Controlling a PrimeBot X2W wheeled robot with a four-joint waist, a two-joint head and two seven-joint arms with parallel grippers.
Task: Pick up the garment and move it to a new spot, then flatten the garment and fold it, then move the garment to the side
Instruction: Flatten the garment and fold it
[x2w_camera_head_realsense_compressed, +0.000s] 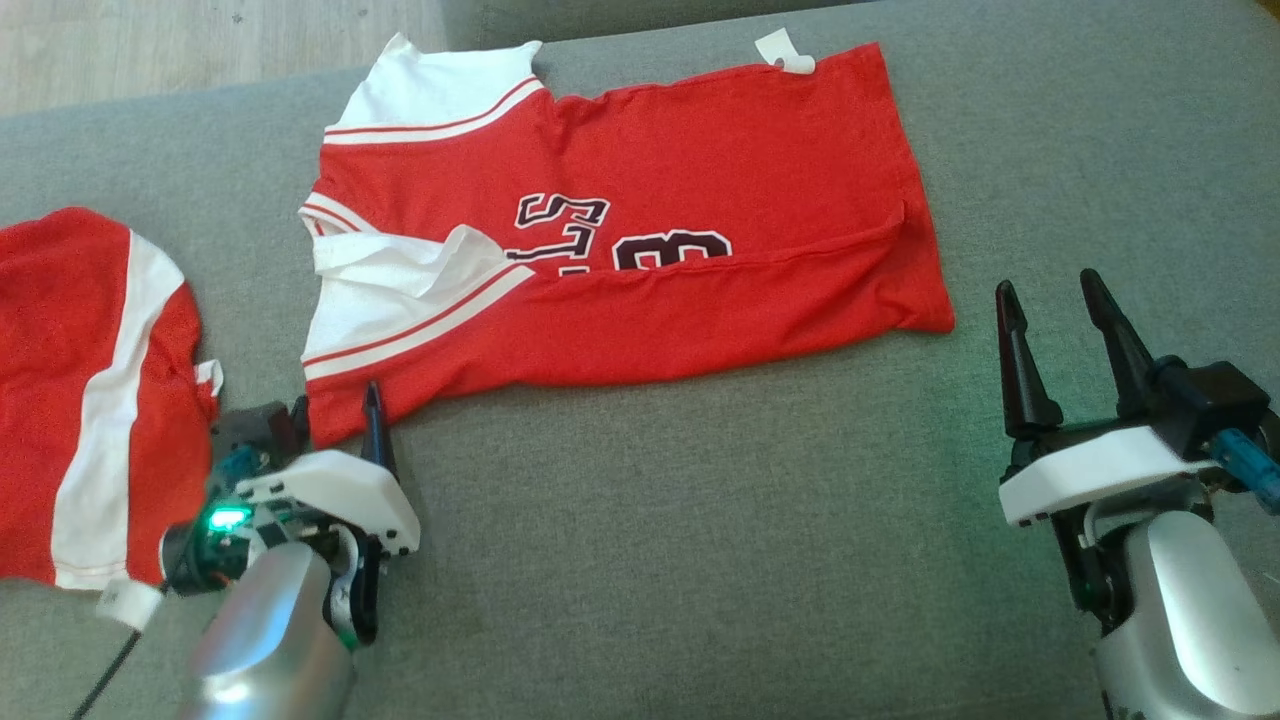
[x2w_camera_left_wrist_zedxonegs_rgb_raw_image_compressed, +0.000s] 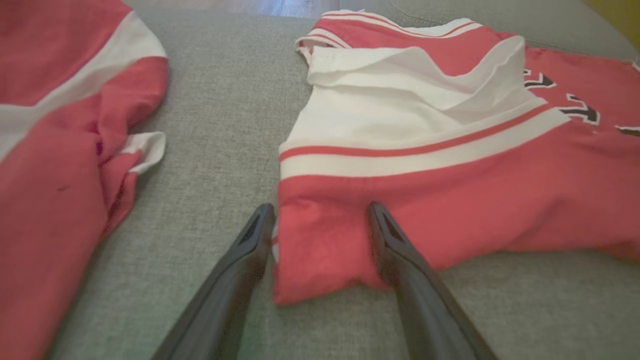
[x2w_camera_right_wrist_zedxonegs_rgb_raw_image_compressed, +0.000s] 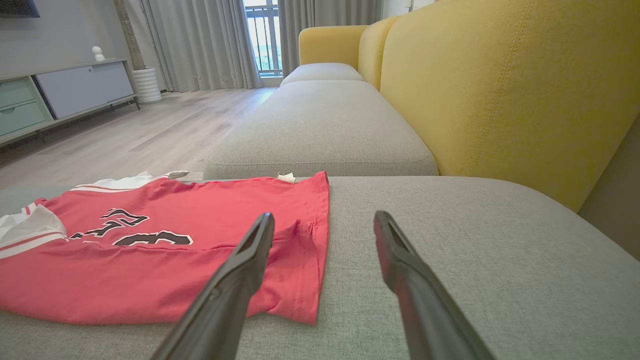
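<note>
Left fingers (x2w_camera_left_wrist_zedxonegs_rgb_raw_image_compressed: 400, 260) spread wide astride the red garment (x2w_camera_left_wrist_zedxonegs_rgb_raw_image_compressed: 475, 210) corner

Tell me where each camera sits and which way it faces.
Head view: on the head, looking down at the jersey on the grey couch; left gripper and right gripper show.
Left wrist view: along its open fingers, the jersey's corner between them.
Right wrist view: along its fingers, past the jersey's hem toward the yellow backrest.
Shared: all three show the jersey.

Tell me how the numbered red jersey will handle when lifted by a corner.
Likely floppy: the red and white fabric jersey lies in soft folds, so it should sag. Probably light: its thin folded flap lies nearly flat.
</note>
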